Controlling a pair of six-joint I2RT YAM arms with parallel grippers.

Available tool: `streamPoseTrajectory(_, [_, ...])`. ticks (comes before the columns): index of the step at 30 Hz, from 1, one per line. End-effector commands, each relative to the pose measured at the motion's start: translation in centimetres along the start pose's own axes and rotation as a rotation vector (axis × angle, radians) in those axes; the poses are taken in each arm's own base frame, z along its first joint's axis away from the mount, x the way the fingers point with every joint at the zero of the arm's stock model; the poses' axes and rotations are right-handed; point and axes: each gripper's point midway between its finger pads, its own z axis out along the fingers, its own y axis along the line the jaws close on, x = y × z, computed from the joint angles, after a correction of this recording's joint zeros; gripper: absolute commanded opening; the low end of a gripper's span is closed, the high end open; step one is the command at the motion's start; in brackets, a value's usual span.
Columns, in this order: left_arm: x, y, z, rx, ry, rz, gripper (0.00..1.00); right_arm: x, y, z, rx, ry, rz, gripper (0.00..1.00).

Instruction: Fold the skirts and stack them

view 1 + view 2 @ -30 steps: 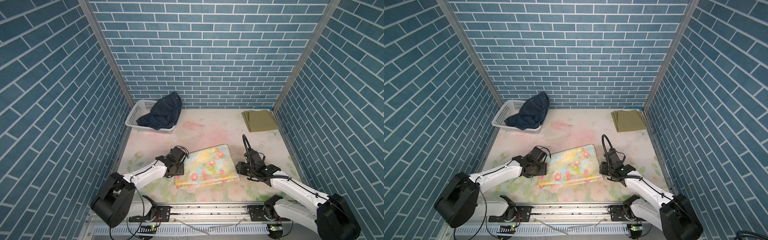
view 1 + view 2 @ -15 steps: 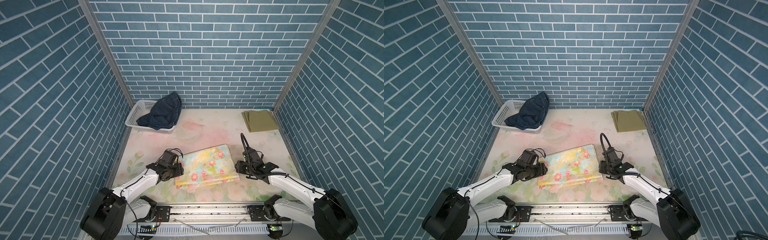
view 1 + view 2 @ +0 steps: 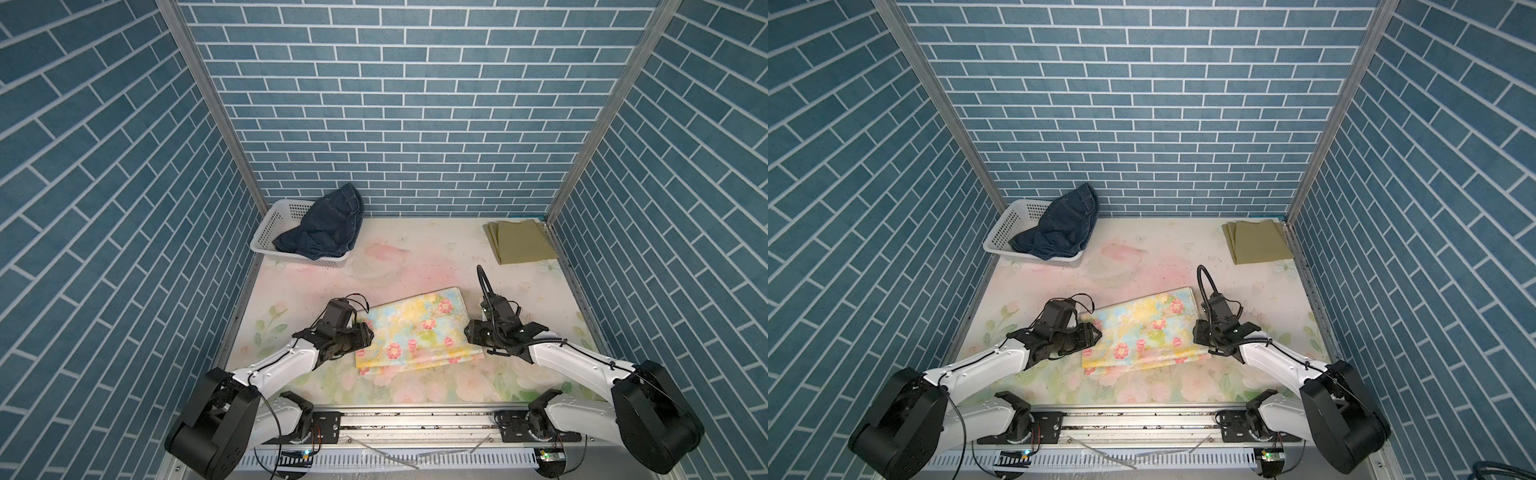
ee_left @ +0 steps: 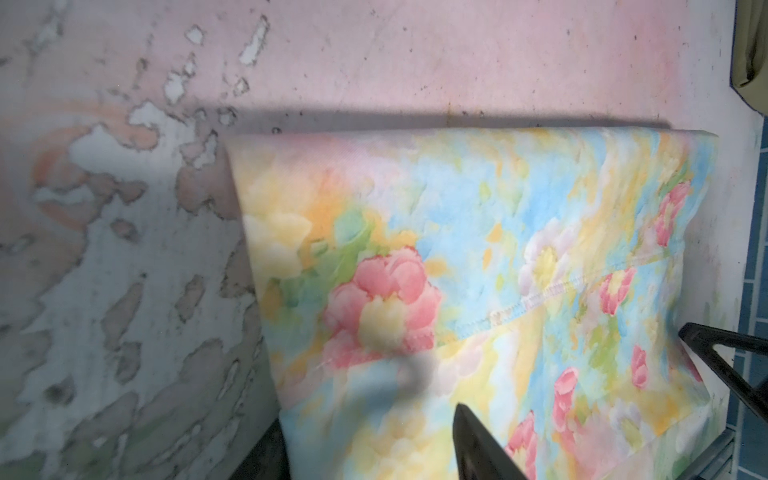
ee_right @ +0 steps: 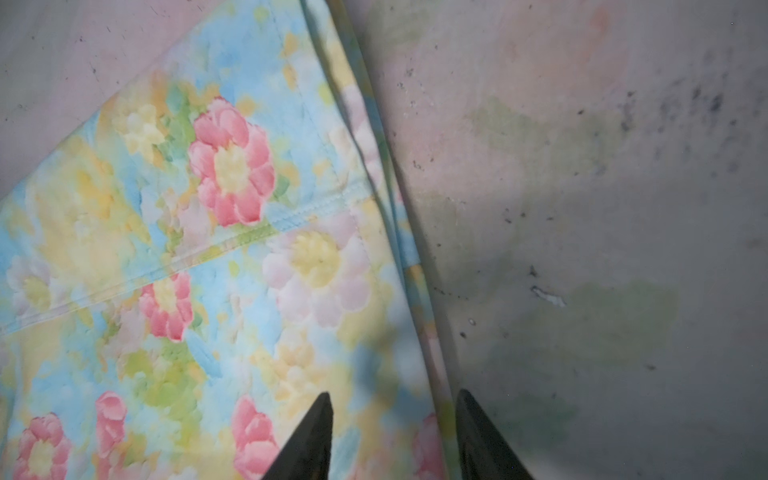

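As seen in both top views, found the floral skirt (image 3: pixel 415 332) (image 3: pixel 1142 332) folded into a flat, slightly skewed rectangle near the front middle of the table (image 3: pixel 415 266), between the two arms. Recorded as pastel blue and yellow with pink flowers, with several layers showing along the front edge. Noted a stitched seam crossing the upper layer in both wrist views.

Found the left gripper (image 3: pixel 365 337) low at the skirt's left edge. Checked in the left wrist view: jaws released and standing apart, one of the fingers (image 4: pixel 478 449) over the cloth, the other just off it, straddling that edge.

Found the right gripper (image 3: pixel 471 332) low at the skirt's right edge. Checked in the right wrist view: jaws likewise released and apart, one of the fingers (image 5: pixel 311 440) over the floral cloth, the other over bare table just beside the layered edge.

Located the olive-green skirt (image 3: pixel 521 241) folded flat at the far right corner of the table, close against the right wall, well apart from the floral skirt.

Located the denim skirt (image 3: pixel 328 226) crumpled in the white basket (image 3: pixel 272 222) at the far left corner, spilling over the basket's right rim and rising against the back wall. Not yet folded or stacked.
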Motion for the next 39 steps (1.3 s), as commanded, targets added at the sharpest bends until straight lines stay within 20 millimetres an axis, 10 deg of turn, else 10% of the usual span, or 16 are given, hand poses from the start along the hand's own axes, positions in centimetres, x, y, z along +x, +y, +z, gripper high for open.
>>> streamPoseTrajectory(1, [3.1,2.0,0.7,-0.041,0.113,-0.04,0.59,-0.3,0.6,0.2,-0.021,-0.011,0.007,0.48])
streamPoseTrajectory(27, [3.3,3.8,0.5,-0.082,0.13,-0.027,0.69,-2.9,-0.7,1.5,0.042,-0.005,0.006,0.46])
streamPoseTrajectory(39, [3.6,4.8,1.0,-0.143,0.167,-0.001,0.7,0.5,-3.3,2.9,0.147,0.092,-0.018,0.04])
